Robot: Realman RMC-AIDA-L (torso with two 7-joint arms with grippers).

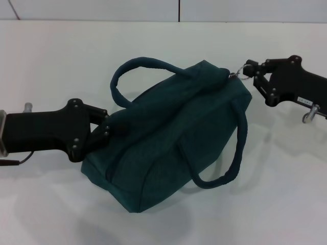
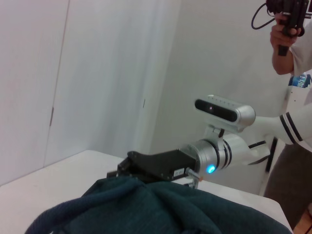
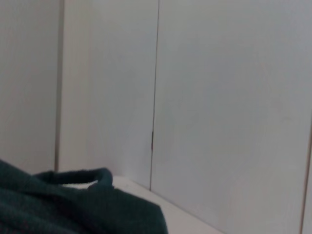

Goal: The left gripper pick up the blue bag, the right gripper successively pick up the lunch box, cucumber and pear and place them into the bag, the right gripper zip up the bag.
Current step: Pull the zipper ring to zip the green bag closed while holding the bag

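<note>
Bag (image 1: pixel 173 138) lies zipped on the white worktop (image 1: pixel 51 214), centre. Left gripper (image 1: pixel 106 127) jaws closed, pinching the bag's left end. Farther back, right gripper (image 1: pixel 249 70) jaws closed on the zipper ring (image 1: pixel 237 74) at the bag's right end.

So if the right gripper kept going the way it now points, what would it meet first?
The right gripper points across at the blue bag; its fingertips sit at the metal ring on the bag's near end, so it would probably press straight into that end.
</note>
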